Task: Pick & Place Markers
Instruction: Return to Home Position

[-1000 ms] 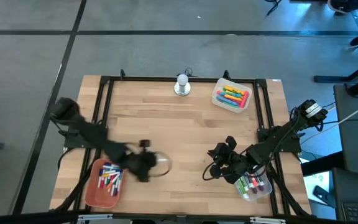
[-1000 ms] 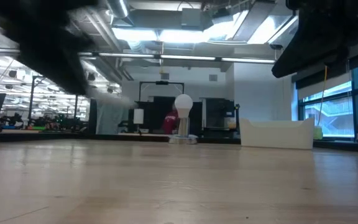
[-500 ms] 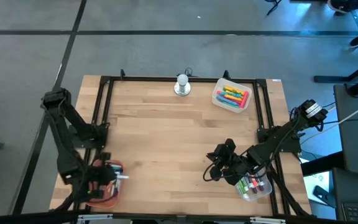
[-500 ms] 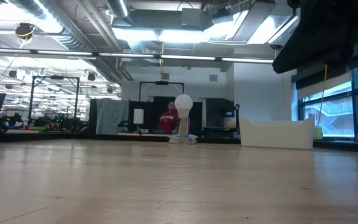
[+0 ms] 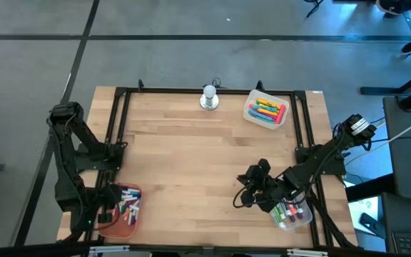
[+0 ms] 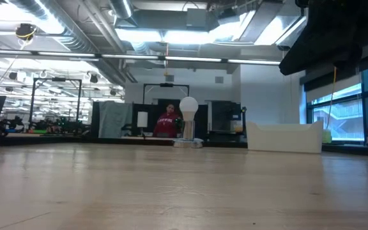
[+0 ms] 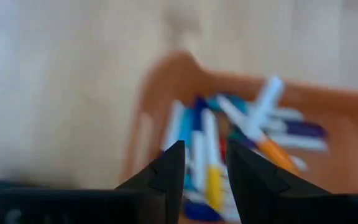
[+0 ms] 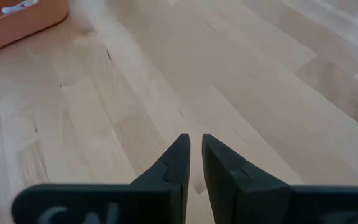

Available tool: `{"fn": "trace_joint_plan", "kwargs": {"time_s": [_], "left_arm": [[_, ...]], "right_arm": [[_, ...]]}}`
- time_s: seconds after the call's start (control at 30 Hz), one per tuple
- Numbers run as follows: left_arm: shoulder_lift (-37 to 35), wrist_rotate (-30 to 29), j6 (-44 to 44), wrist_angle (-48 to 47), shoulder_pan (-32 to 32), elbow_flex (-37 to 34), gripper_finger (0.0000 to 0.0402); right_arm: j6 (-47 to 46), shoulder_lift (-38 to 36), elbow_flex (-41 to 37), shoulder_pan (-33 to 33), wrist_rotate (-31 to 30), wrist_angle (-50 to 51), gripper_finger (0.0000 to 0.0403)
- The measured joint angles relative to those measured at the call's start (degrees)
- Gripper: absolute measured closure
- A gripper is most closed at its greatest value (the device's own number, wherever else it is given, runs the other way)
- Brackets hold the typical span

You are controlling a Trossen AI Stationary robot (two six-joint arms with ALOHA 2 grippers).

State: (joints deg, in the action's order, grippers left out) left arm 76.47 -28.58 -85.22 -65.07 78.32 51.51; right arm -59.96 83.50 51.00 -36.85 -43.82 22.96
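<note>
An orange bin (image 5: 128, 223) near the table's near-left corner holds several white-barrelled markers (image 5: 125, 207); the left wrist view shows these markers (image 7: 253, 127) blurred, below the fingers. My left gripper (image 5: 106, 212) (image 7: 205, 163) hovers open over that bin's left part, holding nothing. A clear bin (image 5: 292, 213) at the near right holds more markers. My right gripper (image 5: 251, 191) (image 8: 192, 149) is slightly open and empty, well above bare wood just left of the clear bin. A white bin (image 5: 265, 110) at the far right holds thick coloured markers.
A silver-white round knob object (image 5: 209, 98) (image 6: 188, 121) stands at the middle of the far edge. A black frame (image 5: 191, 91) runs around the table top. The wooden middle (image 5: 191, 157) carries nothing. A person in red (image 6: 167, 122) stands far behind the table.
My left arm has swung fast from the bare wood right of the orange bin toward the table's left edge, folding back, and its gripper now hangs over the bin. My right arm has kept still.
</note>
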Motion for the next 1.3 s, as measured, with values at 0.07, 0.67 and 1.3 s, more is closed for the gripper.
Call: {"fn": "trace_joint_plan", "kwargs": {"time_s": [0.07, 0.67, 1.3], "left_arm": [[0.0, -5.7, 0.8, -2.6, -0.1, 0.0, 0.0289], [-0.1, -59.3, -0.1, -5.1, -20.6, -9.2, 0.0324], [-2.6, -61.5, -16.1, -8.9, -41.4, -13.7, 0.0399]], "right_arm": [[0.0, 0.0, 0.0, 0.3, -0.1, 0.0, 0.0358], [20.7, 0.1, -8.1, 11.1, 6.5, -17.5, 0.036], [56.4, -0.2, -8.9, 41.8, 45.3, -53.0, 0.0399]]}}
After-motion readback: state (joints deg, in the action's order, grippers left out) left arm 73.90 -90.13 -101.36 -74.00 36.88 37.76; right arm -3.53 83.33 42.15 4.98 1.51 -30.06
